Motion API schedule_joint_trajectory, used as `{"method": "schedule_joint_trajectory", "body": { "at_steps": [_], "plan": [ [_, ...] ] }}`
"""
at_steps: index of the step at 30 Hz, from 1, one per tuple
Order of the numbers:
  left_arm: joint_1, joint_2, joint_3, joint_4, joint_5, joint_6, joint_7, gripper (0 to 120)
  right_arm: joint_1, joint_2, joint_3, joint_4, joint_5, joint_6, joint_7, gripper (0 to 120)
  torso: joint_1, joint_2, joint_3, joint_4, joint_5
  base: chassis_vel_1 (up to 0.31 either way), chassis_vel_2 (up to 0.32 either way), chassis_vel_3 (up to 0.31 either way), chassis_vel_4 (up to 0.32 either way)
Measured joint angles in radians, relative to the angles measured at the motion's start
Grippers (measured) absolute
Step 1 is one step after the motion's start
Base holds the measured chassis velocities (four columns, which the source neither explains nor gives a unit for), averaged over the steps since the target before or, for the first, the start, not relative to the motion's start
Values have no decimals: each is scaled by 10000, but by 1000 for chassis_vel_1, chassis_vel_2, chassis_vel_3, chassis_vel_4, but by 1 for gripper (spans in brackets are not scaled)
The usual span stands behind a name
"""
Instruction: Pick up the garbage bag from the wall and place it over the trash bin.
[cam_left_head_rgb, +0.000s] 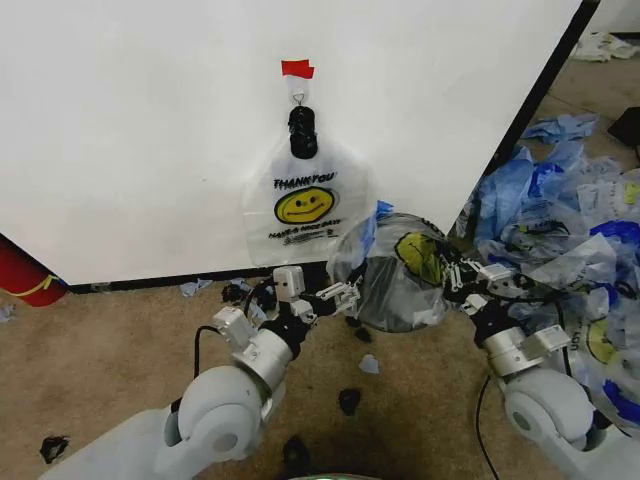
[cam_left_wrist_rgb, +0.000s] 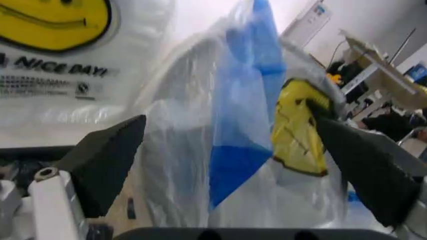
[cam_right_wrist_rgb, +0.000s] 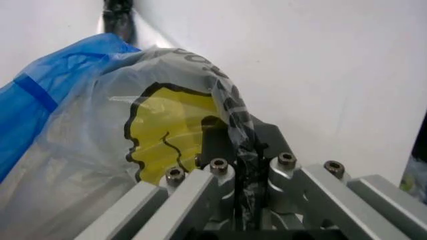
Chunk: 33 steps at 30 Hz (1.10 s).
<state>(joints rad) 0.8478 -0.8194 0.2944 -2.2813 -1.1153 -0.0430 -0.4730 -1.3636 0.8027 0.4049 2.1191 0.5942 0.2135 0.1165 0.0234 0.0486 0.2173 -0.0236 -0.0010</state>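
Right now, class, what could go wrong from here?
The right end effector pinches only a thin fold of the garbage bag; it may slip or tear. The left end effector stands open around the bag, so that side could sag. Loose bags piled beside the right arm might snag.

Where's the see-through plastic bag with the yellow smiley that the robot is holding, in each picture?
Head view: thin translucent plastic bag, low centre, between left gripper and right gripper.
Left wrist view: bag between the left gripper's open fingers.
Right wrist view: bag pinched in the shut right gripper.
Shared landmark: the bag's yellow smiley face.
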Motion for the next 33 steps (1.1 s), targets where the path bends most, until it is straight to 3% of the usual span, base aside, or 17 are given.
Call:
{"method": "schedule_joint_trajectory", "body": {
  "at_steps": [21,33],
  "plan": [
    [-267,-114,462,331,110,29,-295,98,-140,77,-29,359,59,-47,49,0,0,0,0,0,0,0,0,0,0],
    [-346,-115,437,381,-35,53,-623,59,-193,127,-26,450,90,-52,46,0,0,0,0,0,0,0,0,0,0]
  ]
}}
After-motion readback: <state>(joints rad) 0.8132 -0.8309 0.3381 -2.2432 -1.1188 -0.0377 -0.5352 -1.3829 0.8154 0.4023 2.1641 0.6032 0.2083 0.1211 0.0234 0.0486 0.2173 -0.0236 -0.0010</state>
